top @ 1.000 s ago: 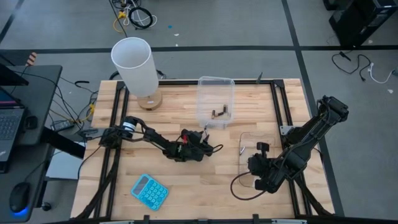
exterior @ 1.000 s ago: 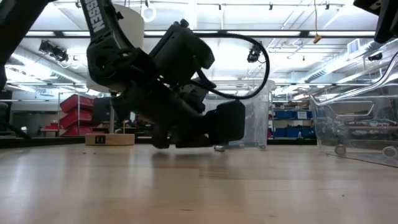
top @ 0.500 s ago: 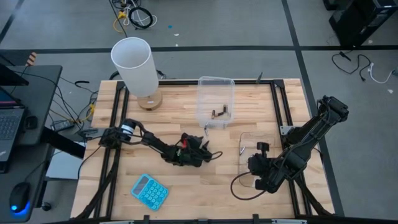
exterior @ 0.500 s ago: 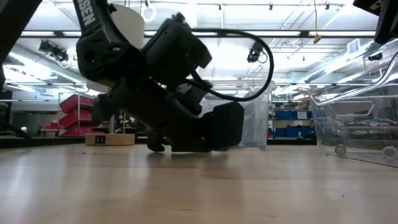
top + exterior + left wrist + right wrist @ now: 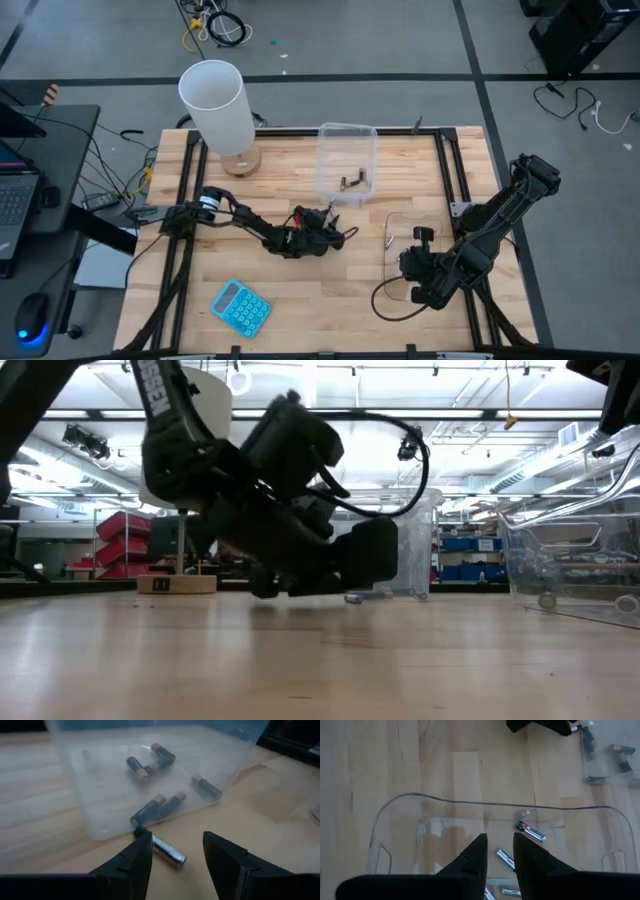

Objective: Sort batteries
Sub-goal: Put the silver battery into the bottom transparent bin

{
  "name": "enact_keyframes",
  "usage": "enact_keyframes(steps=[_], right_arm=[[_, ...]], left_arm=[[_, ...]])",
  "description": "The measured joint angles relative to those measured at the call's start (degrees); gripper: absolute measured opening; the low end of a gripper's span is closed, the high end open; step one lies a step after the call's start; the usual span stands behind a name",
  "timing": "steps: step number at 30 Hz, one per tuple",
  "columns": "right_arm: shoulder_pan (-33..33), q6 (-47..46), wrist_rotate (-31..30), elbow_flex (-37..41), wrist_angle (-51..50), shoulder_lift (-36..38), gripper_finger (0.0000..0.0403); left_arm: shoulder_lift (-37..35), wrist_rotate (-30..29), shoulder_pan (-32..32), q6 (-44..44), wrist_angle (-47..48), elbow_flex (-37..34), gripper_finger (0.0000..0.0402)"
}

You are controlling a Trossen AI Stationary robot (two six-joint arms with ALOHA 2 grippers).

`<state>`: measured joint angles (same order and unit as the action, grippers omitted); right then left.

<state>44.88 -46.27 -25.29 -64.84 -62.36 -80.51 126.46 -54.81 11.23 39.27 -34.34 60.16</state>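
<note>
A silvery battery is seen lying flat on the table, just outside the near wall of the clear tub that holds the dark batteries; its long axis is set slantwise across the gap of the left gripper, one end almost under one finger, the other end pointing into the gap; the jaws are part open and nothing is held. The left gripper is judged much the nearer arm, low over the table beside the tub; a small turn of the wrist is probably needed to square the jaws to the cell. The right gripper is parked over the second tub, part open and empty.
</note>
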Motion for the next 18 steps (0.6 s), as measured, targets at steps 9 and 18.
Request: enact_keyframes(steps=[9,18], right_arm=[[0.11,-0.01,-0.23,0.00,-0.33,0.02,0.0080],[0.11,-0.01,-0.38,0.00,-0.37,0.02,0.0080]], left_arm=[[1.86,1.89,-0.95,0.46,-1.25,0.65,0.0177],[1.97,0.73,-0.93,2.34,2.35,0.75,0.0177]])
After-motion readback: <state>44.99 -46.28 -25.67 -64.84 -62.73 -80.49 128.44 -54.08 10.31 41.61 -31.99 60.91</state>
